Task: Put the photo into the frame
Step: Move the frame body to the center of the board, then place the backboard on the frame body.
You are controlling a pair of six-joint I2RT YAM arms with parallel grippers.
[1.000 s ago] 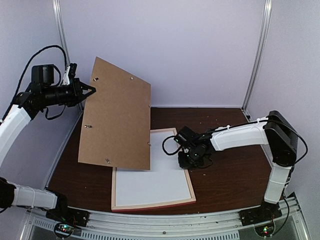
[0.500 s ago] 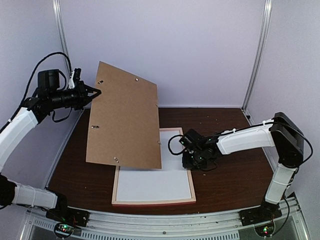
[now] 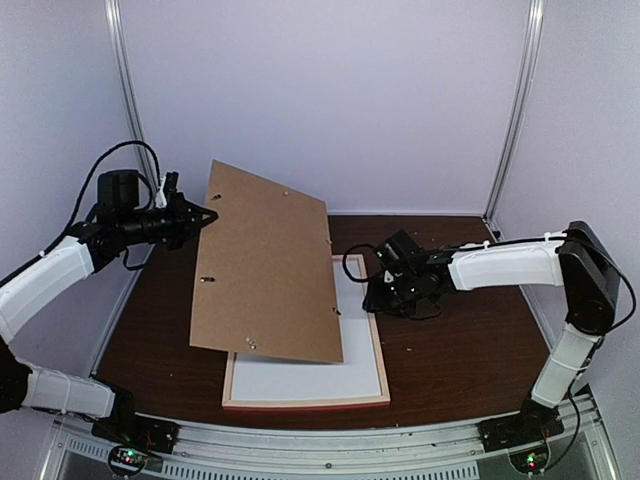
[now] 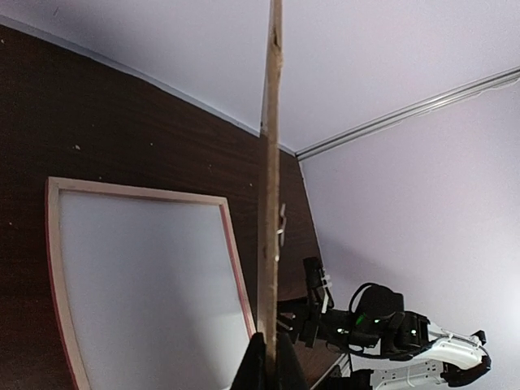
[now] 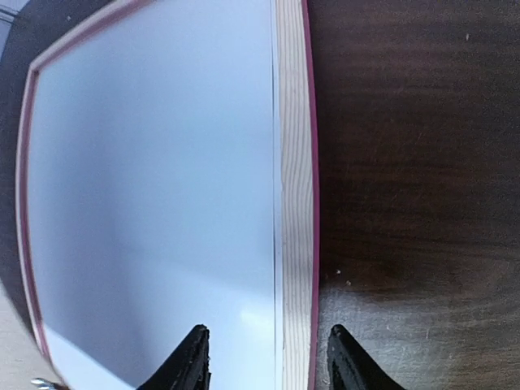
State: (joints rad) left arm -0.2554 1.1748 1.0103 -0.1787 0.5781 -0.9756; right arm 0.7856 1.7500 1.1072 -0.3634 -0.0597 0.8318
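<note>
The left gripper point(image 3: 205, 215) is clenched on the upper left edge of the brown board point(image 3: 270, 270), which hangs tipped in the air. If the board slips, it could knock the photo point(image 3: 300, 378), lying white side up inside the frame point(image 3: 300, 404) at the lower middle of the desk point(image 3: 460, 350). The right gripper point(image 3: 383, 296), released, might bump the frame's right bar.

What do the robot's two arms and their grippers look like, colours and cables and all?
Both the left arm and right arm have smooth white shells over black joints. Thin black cables loop loosely near each wrist. The left gripper and right gripper are black, with two short tapered fingers. The bases carry small green lights.
</note>
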